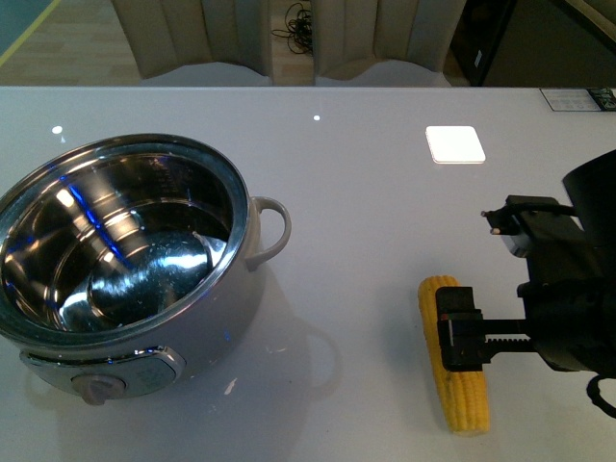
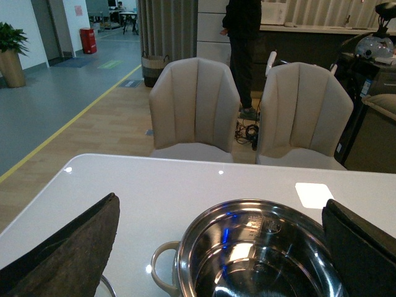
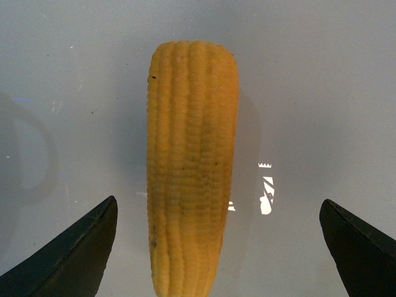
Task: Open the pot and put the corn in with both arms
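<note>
Front: pot uncovered, near-left corner of counter; corn by near edge toward right corner, right claw above it

Left wrist: left claw spread wide, empty, facing pot

Right wrist: right claw agape astride corn; descend centred, close mid-cob

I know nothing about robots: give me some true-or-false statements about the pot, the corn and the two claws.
1. The pot has its lid on. False: it stands open and uncovered.
2. The corn lies on the table. True.
3. The right gripper is clamped on the corn. False: its fingers stand apart, either side of it.
4. The left gripper has its fingers spread open. True.
</note>
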Controlling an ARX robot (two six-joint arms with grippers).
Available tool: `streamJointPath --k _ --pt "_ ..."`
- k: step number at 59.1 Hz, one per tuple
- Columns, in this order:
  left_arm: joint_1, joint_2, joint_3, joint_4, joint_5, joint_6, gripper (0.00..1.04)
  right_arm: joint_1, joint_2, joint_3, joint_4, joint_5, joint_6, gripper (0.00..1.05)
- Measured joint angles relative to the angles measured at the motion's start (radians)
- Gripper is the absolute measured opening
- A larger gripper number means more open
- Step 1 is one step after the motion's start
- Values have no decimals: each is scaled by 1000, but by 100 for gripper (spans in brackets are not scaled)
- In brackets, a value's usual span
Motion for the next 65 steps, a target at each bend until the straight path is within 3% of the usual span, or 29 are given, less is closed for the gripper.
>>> streamJointPath --k 27,30,40,51,65 --pt "0 0 0 0 0 0 98 27 196 116 -18 -14 -24 95" --pt "0 0 0 0 0 0 98 39 206 117 -22 -23 -24 82" --pt "0 0 0 0 0 0 98 56 209 117 -31 -28 -24 56" --pt "0 0 0 0 0 0 98 58 206 114 -34 -31 -25 33" --pt "0 0 0 0 0 0 98 41 44 100 -113 -89 -18 38"
